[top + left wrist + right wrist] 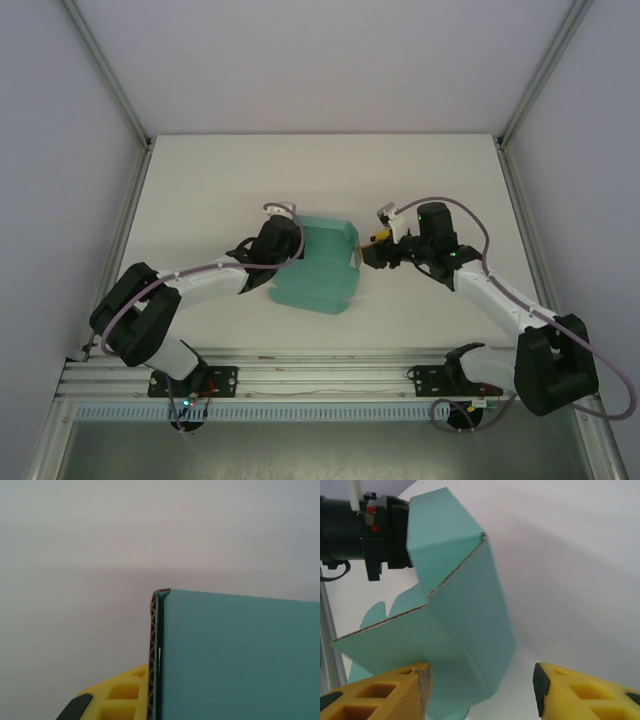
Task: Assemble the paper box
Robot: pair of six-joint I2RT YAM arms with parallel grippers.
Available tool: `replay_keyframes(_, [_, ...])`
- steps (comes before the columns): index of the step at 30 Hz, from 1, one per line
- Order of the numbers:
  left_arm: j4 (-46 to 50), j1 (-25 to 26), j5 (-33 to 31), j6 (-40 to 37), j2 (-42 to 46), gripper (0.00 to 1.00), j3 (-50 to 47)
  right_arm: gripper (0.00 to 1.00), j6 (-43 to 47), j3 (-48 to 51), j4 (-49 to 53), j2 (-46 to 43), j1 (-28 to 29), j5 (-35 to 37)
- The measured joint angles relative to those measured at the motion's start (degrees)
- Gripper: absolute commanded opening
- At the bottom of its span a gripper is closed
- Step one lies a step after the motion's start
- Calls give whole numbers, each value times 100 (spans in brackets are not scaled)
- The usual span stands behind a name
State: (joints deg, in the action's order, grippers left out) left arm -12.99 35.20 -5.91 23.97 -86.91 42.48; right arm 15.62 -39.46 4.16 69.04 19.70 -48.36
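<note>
The paper box (318,270) is a creased teal-green card sheet with raised flaps, lying mid-table between both arms. My left gripper (296,248) is shut on its left edge. In the left wrist view the card's corrugated edge (153,645) runs right beside my yellow finger (120,692), and the teal face (235,655) covers the other finger. My right gripper (372,252) stands at the sheet's right edge with its jaws apart. In the right wrist view a folded panel of the box (455,630) reaches in between the yellow fingers (395,692), close to the left one and apart from the right one.
White enclosure walls and metal corner posts (110,90) border the table (320,170). An aluminium rail (320,375) carrying both arm bases runs along the near edge. The left arm's black wrist (370,530) shows beyond the card in the right wrist view.
</note>
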Motion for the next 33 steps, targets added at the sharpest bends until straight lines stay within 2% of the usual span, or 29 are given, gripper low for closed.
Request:
replay_keyframes(7, [0, 0, 15, -4, -114, 0, 72, 55, -96, -120, -225, 654, 402, 168])
replay_keyframes(12, [2, 0, 13, -4, -264, 0, 120, 48, -448, -201, -673, 986, 686, 905])
replay_keyframes(14, [26, 0, -24, -4, -358, 0, 179, 45, -575, -243, -793, 1108, 876, 1379])
replay_keyframes(17, [114, -7, -142, -2, -501, 0, 280, 34, -817, -365, -916, 1355, 1180, 2304])
replay_keyframes(21, [234, 4, -306, -2, -658, 0, 389, 13, -1217, -592, -1058, 1803, 1596, 3829])
replay_keyframes(24, [249, 42, -330, 4, -743, 0, 400, 2, -1703, -713, -1248, 2192, 1840, 4927])
replay_keyframes(29, [269, 146, -339, 61, -909, 0, 498, 0, -2472, -1036, -1279, 2863, 2181, 6398])
replay_keyframes(33, [256, 155, -376, 219, -935, 0, 590, 0, -3340, -1764, -573, 3344, 2356, 7385])
